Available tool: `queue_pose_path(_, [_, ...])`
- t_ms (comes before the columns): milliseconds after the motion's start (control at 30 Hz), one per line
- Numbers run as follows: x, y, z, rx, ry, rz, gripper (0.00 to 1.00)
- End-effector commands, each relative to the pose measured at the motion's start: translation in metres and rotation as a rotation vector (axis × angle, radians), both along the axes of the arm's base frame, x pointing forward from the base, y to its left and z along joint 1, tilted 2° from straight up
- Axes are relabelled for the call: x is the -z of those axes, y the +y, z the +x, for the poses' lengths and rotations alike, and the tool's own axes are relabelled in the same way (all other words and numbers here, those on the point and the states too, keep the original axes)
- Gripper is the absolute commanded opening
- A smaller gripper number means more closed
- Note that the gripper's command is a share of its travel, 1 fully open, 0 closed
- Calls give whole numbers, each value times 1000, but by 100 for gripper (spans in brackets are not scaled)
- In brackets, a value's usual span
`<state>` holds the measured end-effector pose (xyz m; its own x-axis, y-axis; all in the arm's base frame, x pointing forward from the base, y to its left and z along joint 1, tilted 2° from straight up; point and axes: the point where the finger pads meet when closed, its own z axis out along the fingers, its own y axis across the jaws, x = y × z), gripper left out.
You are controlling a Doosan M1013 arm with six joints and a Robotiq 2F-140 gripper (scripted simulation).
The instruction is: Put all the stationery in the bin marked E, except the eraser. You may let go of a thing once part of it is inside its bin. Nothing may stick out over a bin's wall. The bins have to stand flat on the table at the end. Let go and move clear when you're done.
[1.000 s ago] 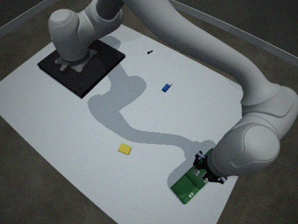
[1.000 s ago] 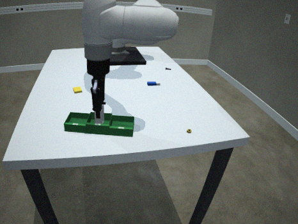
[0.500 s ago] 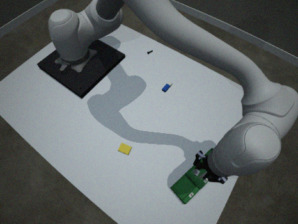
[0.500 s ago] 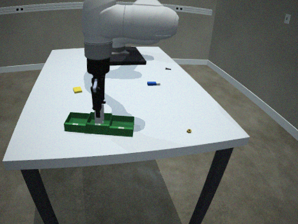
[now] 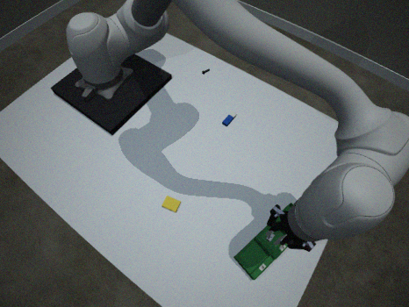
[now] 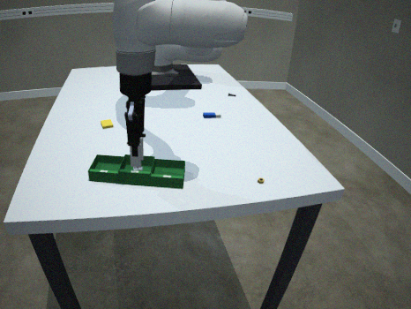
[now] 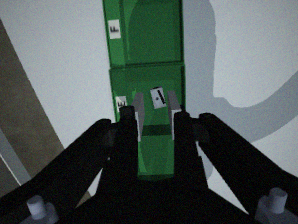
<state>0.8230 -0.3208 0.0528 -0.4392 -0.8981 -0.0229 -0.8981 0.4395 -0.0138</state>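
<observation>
1. The claw (image 5: 275,238) (image 6: 138,168) (image 7: 155,102) points down at the green bins, with its fingertips low over the middle one. Its fingers stand a little way apart, and it has hold of nothing: table-side gaps show on both sides of the sharpener in the wrist view.
2. The pencil sharpener (image 7: 158,97), small and silvery, lies inside bin E (image 6: 137,177) (image 7: 172,75), between the fingertips as the wrist view looks down. It is well within the walls.
3. The green bins stand flat on the white table (image 5: 88,153) (image 6: 242,150) (image 7: 50,75), three in a row with E in the middle. Bin F (image 5: 251,259) (image 6: 108,165) (image 7: 155,35) joins it on one side and the third bin (image 6: 169,169) (image 7: 156,160) on the other; the third bin's letter cannot be read.
4. The yellow block (image 5: 171,203) (image 6: 107,124) lies flat on the table, well apart from the bins, off on the F side and towards the arm's base.
5. A brass nut (image 6: 261,180) lies beyond the third bin's end of the row.
6. A blue stick with a pale tip (image 5: 227,120) (image 6: 209,115) lies well apart from the bins, towards the base.
7. Farther from the bins is a small black screw (image 5: 205,71) (image 6: 232,94).
8. Farthest off sits the arm's black base plate (image 5: 114,120) (image 6: 190,84).

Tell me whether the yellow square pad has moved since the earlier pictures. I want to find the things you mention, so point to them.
No. The yellow square pad (image 5: 171,203) (image 6: 107,124) keeps its place relative to the black base plate (image 5: 113,127) (image 6: 190,81) in both views.
</observation>
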Motion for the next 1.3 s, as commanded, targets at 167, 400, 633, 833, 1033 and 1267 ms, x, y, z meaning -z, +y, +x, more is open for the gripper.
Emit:
queue_pose_path(167, [-11, 0, 0, 0, 0, 0, 26])
queue_pose_path(400, [-24, 0, -1, 0, 0, 0, 26])
queue_pose_path(633, [-24, -4, -51, 270, 4, 7, 40])
queue_pose_path(833, [-24, -7, -84, 469, 7, 12, 40])
queue_pose_path(1033, [-25, -11, -134, 713, 12, 19, 40])
queue_pose_path(1267, [-25, -15, -175, 917, 16, 26, 40])
